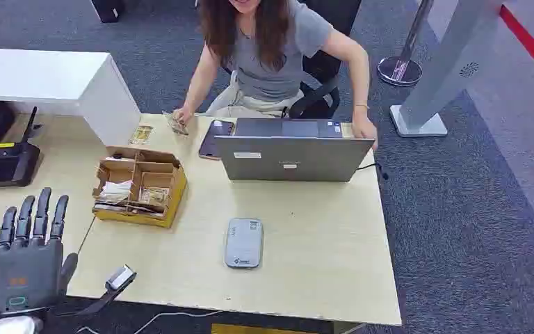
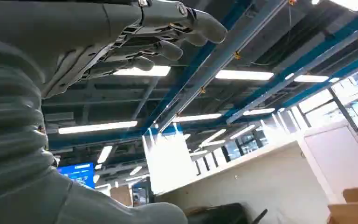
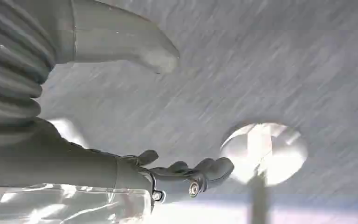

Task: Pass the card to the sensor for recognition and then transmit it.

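Left robot hand (image 1: 28, 247) up and flat, fingers (image 1: 40, 212) spread wide, holding nothing; right robot hand (image 3: 98, 163) loosely splayed over carpet (image 3: 261, 56), also empty.
Just past the left one, pale smooth worktop (image 1: 306, 278) with rounded grey plastic sensor (image 1: 243, 242); farther, partitioned cardboard box (image 1: 139, 186) of flat pieces, probably with the card among them, though not told apart; then grey laptop (image 1: 288, 156) and person (image 1: 271, 49). Likely trouble: thin slick card slipping from hard fingers, or light open-topped box shoved by a low reach.
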`<state>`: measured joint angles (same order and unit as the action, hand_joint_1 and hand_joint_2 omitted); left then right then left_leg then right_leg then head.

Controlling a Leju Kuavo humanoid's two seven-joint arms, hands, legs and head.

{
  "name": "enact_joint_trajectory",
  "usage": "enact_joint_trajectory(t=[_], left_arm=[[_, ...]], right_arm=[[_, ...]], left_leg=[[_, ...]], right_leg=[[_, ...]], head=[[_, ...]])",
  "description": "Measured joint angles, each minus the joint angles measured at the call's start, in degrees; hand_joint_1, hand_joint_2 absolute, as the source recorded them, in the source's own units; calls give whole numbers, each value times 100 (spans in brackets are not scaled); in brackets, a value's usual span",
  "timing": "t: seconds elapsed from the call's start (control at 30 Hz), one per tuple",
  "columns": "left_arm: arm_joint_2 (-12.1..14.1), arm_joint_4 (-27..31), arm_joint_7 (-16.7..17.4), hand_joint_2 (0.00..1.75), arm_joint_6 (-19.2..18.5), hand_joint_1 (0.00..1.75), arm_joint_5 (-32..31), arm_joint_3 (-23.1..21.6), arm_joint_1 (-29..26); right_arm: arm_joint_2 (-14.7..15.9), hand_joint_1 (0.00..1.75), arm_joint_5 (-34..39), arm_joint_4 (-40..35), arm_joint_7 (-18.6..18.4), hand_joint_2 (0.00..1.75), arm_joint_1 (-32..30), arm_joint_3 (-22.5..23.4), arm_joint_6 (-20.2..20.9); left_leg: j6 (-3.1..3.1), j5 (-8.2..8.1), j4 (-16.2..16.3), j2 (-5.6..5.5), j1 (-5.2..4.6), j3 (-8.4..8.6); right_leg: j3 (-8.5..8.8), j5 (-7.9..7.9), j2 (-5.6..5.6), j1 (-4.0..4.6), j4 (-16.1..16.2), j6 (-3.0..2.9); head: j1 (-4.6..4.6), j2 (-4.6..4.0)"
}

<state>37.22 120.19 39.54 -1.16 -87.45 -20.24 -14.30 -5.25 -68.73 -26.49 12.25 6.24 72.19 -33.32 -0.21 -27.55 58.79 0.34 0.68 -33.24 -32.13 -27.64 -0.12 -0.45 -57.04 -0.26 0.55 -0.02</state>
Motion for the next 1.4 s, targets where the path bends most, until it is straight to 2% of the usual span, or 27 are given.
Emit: enact_joint_trajectory(t=[0.1,0.2,0.37,0.53,0.7,1.1,1.4], left_arm=[[-9,0,0,175,-57,0,0,-80,169],[-22,-7,-15,175,-63,0,0,-201,360],[-61,-20,-109,175,-50,0,0,-297,514],[-61,-24,-11,175,5,0,0,-461,544],[-61,-26,0,175,4,0,0,-564,548],[-44,-68,2,175,13,0,0,-623,571],[-44,-120,4,175,90,0,0,-621,540]], right_arm=[[2,0,-592,-48,-1066,175,-10,-22,-469],[18,0,-1107,-46,-1914,175,-13,-57,-569],[50,0,-1361,-30,-2464,175,-13,-77,-561],[55,0,-1335,20,-2527,175,-9,-74,-449],[55,0,-1107,59,-2342,175,3,-61,-299],[50,0,-1099,74,-2228,175,3,-59,16],[39,0,-1101,72,-2228,175,1,-59,71]], left_leg=[[0,0,0,2,0,0],[0,0,0,2,-1,1],[0,0,0,1,-1,1],[0,0,0,2,0,0],[0,0,0,2,0,0],[0,0,0,2,0,0],[0,0,0,2,0,0]], right_leg=[[0,1,2,0,0,1],[1,1,2,0,0,1],[0,1,2,0,0,0],[-1,0,2,0,0,0],[-1,0,2,0,0,0],[0,0,2,0,0,0],[0,0,2,0,0,0]], head=[[2,0],[2,0],[0,0],[2,0],[2,0],[2,0],[2,0]])
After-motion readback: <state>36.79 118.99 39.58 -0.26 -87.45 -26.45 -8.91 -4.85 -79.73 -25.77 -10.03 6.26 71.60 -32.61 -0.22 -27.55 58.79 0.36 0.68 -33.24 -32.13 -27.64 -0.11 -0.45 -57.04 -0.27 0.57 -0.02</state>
